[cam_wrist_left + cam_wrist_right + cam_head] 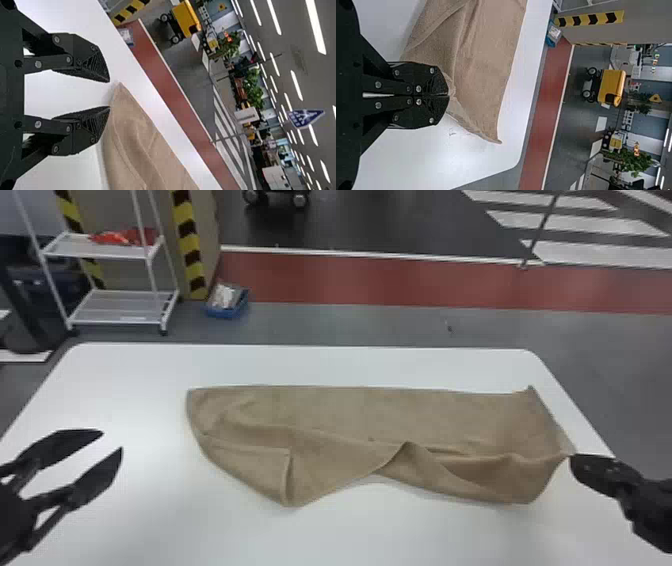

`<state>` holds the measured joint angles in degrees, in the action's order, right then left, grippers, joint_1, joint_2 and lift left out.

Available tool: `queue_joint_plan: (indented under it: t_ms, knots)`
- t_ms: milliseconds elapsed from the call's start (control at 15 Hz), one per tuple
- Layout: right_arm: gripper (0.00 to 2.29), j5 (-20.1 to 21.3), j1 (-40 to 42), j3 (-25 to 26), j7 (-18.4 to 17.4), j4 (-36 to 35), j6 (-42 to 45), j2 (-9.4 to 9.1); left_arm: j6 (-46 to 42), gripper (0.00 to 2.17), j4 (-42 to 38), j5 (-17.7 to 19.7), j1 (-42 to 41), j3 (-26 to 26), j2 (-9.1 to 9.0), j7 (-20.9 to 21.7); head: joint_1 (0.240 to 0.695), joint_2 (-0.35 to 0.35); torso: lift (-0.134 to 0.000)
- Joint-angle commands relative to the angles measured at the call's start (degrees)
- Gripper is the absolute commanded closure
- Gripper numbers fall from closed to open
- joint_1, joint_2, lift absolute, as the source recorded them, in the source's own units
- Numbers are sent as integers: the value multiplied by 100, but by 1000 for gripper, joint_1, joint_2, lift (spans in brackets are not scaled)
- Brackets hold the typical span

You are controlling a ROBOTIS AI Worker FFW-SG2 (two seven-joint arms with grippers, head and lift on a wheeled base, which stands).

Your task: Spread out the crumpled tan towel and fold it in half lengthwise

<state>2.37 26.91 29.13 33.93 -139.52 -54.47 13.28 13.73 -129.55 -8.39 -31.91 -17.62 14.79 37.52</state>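
Note:
The tan towel (360, 410) lies across the white table, its far part fairly flat, its near part rumpled, with a folded-over flap at the near left. At the right, my right gripper (572, 459) is shut on the towel's right edge; in the right wrist view the right gripper (448, 95) pinches the towel (486, 59). My left gripper (112, 441) stands open left of the towel, nothing between its fingers. In the left wrist view the left gripper (109, 94) has its fingertips close to a corner of the towel (134, 130); contact cannot be told.
The white table (300, 365) has rounded far corners, and the towel's right end lies near its right edge. Beyond it on the floor stand a white shelf rack (117, 307) and a blue bin (227, 310).

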Motion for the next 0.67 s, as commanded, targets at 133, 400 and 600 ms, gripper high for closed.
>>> queue_joint_plan:
  t_ms: [133,400,600]
  knots:
    - [1170,-8,245,49,0,-216,2,-107,1119,272,-405,-664,-61,1436,-38,-183,695,-221,-123]
    - [1166,1,377,14,0,-365,19,-221,1910,272,-176,-1393,686,2922,-170,-474,695,-348,-123]
    - [1166,9,438,49,0,-400,19,-291,2824,275,-62,-1314,1143,3475,-390,-570,695,-350,-123]
